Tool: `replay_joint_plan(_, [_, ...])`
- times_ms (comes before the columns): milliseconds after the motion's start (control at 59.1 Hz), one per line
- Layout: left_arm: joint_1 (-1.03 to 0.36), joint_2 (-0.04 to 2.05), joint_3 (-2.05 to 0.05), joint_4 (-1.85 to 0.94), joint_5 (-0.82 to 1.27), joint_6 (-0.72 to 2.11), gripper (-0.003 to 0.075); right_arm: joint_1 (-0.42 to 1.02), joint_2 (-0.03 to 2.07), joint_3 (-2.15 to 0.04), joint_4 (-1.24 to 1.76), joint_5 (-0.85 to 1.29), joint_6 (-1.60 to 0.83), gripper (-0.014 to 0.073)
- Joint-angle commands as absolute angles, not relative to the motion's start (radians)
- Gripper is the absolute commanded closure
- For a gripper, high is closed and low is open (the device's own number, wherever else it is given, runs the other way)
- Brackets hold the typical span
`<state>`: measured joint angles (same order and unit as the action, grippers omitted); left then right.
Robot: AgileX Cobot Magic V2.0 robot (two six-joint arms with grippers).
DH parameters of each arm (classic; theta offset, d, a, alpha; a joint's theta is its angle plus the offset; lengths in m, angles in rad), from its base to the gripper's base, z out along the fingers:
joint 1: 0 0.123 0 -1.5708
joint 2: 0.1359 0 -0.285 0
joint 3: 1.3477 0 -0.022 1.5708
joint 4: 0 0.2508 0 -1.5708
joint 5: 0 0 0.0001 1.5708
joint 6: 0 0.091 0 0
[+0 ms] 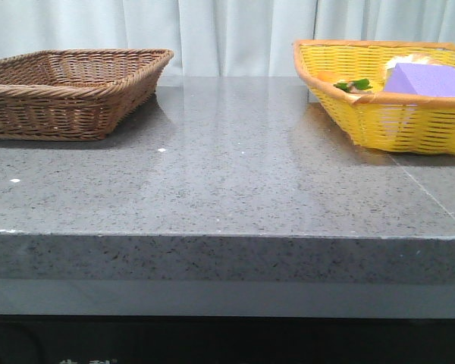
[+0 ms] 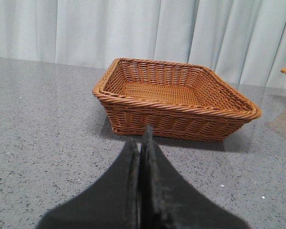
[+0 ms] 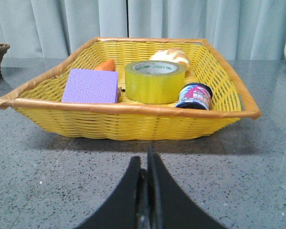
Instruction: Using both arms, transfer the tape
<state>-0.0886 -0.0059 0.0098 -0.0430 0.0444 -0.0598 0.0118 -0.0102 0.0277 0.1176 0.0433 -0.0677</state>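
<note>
The yellow tape roll [image 3: 155, 81] lies flat in the yellow basket [image 3: 133, 121], between a purple block [image 3: 91, 86] and a small dark jar [image 3: 194, 96]. My right gripper [image 3: 144, 160] is shut and empty, low over the table in front of that basket. My left gripper [image 2: 141, 138] is shut and empty, in front of the empty brown wicker basket [image 2: 176, 107]. In the front view neither arm shows; the yellow basket [image 1: 394, 125] is at the right, the tape hidden behind its wall, and the brown basket [image 1: 61, 102] is at the left.
The yellow basket also holds an orange piece [image 3: 105, 65] and a pale bread-like thing [image 3: 171, 57]. The purple block [image 1: 428, 80] and green leaves [image 1: 354, 85] show in the front view. Grey stone table [image 1: 227, 174] ends at a front edge; curtain behind.
</note>
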Motion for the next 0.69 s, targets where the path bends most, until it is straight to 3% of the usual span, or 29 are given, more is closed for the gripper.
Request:
replay_joint_plan(0, [-0.088, -0.024, 0.048, -0.050, -0.037, -0.070, 0.0740, 0.009, -0.037, 0.002, 0.115, -0.044, -0.073, 0.0662])
replay_joint_plan(677, [-0.088, -0.024, 0.048, -0.050, -0.037, -0.070, 0.0740, 0.009, -0.037, 0.002, 0.114, -0.104, -0.073, 0.0662])
